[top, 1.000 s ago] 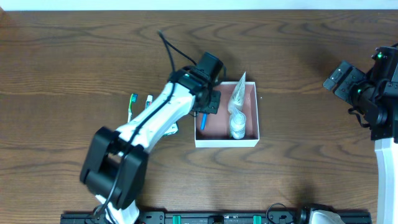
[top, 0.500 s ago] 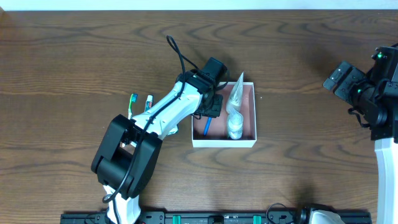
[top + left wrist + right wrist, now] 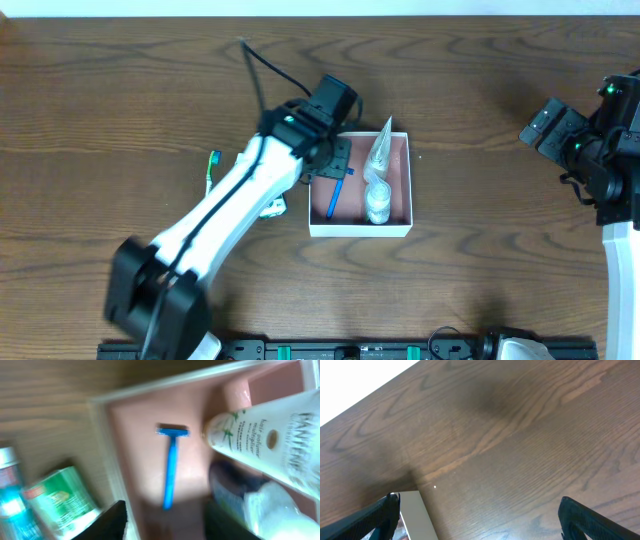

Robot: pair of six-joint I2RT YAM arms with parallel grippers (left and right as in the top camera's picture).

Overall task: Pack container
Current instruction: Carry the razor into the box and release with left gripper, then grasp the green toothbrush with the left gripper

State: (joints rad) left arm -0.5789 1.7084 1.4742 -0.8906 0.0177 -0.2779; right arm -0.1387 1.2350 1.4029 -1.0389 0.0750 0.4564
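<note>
This looks like a robotics lab bench: a wood-grain worktop (image 3: 480,90), a white robot arm (image 3: 225,205) at lower left, a second arm (image 3: 618,270) at the right edge, and a black mounting rail (image 3: 350,350) along the bottom.

Wood-grain table (image 3: 120,80) bears a matt container (image 3: 360,229) (glossy plastic tube (image 3: 270,435) inside).

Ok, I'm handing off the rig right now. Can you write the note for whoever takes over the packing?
Left gripper: open, empty, over the left half of the container.
Right gripper: open, empty, over bare table far to the right.
Packed: blue razor flat on the floor, white tube, and a whitish item too blurred to name.
Left to pack: green toothbrush on the table, green-and-white soap packet beside the container's left wall, teal tube further left.
</note>
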